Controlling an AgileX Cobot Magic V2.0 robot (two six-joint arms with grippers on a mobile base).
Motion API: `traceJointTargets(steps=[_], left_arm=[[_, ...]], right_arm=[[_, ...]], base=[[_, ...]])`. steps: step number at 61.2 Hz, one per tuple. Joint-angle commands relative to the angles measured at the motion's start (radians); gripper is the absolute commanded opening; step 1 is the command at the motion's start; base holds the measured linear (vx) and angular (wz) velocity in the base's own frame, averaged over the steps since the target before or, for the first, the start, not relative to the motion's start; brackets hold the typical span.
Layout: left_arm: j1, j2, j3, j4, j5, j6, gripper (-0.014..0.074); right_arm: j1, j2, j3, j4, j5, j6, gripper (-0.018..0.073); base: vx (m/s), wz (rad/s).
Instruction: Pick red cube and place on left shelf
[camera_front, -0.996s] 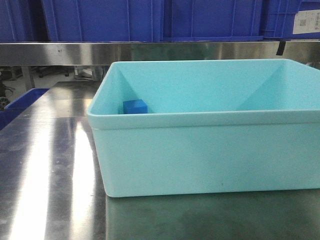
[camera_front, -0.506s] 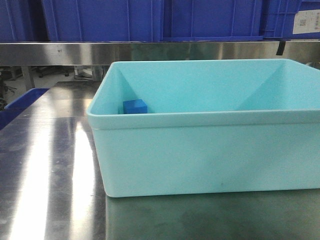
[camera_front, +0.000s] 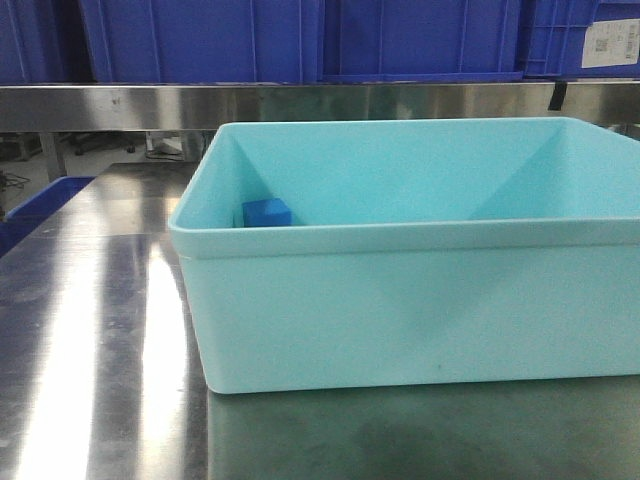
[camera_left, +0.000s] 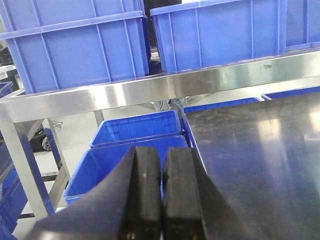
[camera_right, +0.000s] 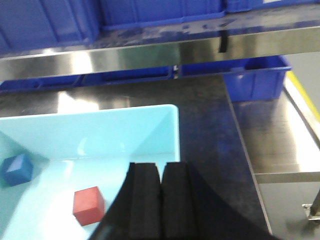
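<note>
Red cube (camera_right: 88, 204) waits in the tub (camera_front: 400, 232)
The view has slid a little. Left jaws and right jaws are squeezed together, empty. No pick yet.

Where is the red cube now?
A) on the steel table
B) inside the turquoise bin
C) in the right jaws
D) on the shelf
B: the right wrist view shows the red cube resting on the floor of the turquoise bin, apart from the blue cube.
</note>
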Motion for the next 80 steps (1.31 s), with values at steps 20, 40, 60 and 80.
traceJointTargets(steps=[20, 40, 60, 80], left_arm=[[-0.007, 0.000, 0.022, -0.005, -0.090, 0.001, 0.0106], [-0.007, 0.000, 0.022, -0.005, -0.090, 0.001, 0.0106], [-0.007, 0.000, 0.022, -0.005, -0.090, 0.001, 0.0106], [-0.007, 0.000, 0.022, -0.005, -0.090, 0.001, 0.0106]], right_arm=[[0.174, 0.394, -0.271, 0.001, 0.009, -0.014, 0.0062], [0.312, 0.677, -0.412, -0.023, 0.045, -0.086, 0.0385], [0.329, 0.824, -0.449, -0.038, 0.045, -0.086, 0.0541], [0.333, 0.886, -0.456, -0.088, 0.076, -0.086, 0.0541]], base=[[0.00, 0.00], [0.00, 0.00], [0.00, 0.00], [0.00, 0.00]])
